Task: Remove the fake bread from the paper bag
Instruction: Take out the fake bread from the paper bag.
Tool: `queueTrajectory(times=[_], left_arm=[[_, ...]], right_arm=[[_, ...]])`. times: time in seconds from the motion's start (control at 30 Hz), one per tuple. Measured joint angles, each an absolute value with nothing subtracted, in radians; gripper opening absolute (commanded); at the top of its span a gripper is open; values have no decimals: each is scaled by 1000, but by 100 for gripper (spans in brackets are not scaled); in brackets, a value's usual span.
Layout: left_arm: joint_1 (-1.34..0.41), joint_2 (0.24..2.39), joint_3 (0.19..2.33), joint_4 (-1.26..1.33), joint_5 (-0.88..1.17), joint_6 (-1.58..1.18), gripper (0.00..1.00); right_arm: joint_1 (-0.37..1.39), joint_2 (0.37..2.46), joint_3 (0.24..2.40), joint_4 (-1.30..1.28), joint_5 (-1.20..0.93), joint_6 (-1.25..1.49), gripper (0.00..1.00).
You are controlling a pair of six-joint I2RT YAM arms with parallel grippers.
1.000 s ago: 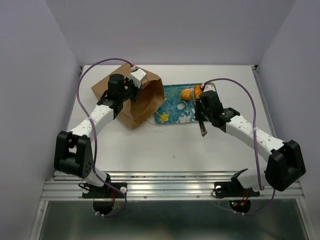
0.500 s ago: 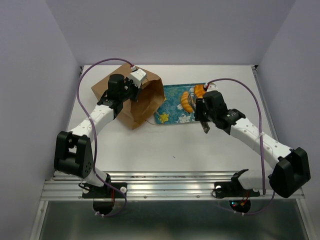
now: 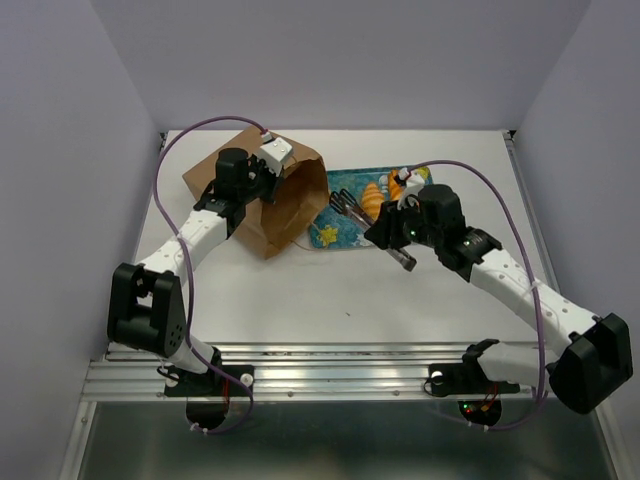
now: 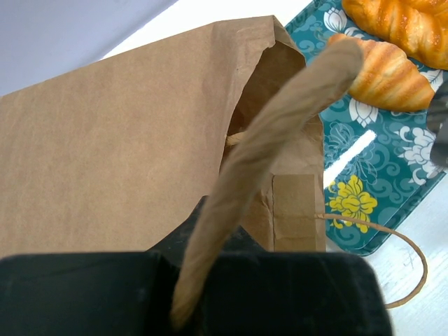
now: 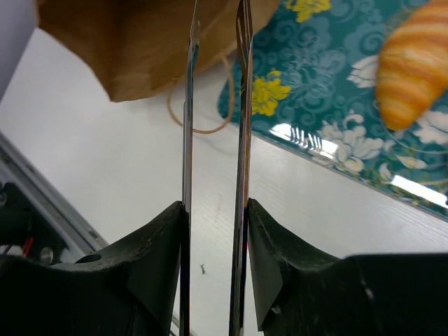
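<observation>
Since a second ago the right gripper (image 3: pixel 345 203), fingers slightly apart and holding metal tongs, has swung toward the light, crumple-prone brown kraft paper bag (image 3: pixel 268 200), whose rim the left gripper (image 4: pixel 210 280) pinches, while the glossy, likely slippery golden-orange fake bread (image 3: pixel 372 198) is best grasped across its middle.

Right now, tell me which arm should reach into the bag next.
Right. Its end effector holds metal tongs, fingers slightly apart, aimed at the bag mouth. The left end effector is pinching the bag's top edge.

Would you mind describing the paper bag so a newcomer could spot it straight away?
Start at the teal floral tray in the middle of the white table. Just to its left lies the paper bag, its open mouth facing the tray, with the left gripper at its upper edge. It is the only plain brown item, with thin cord handles.
</observation>
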State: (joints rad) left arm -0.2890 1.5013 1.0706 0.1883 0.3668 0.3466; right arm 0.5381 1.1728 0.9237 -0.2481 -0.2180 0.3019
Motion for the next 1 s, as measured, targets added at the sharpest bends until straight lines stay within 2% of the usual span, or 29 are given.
queueTrajectory(times=[0.13,0.37,0.67,1.0], left_arm=[[-289,1489,1071,179,370,347,0],[-289,1443,1068,174,388,347,0],[-293,1416,1054,155,398,344,0],[-294,1416,1053,142,409,332,0]], right_arm=[[551,1203,921,-165,-332,298,47],[613,1415,963,-28,-397,297,52],[708,1646,1172,41,-296,315,56],[768,1798,1286,98,-135,388,58]])
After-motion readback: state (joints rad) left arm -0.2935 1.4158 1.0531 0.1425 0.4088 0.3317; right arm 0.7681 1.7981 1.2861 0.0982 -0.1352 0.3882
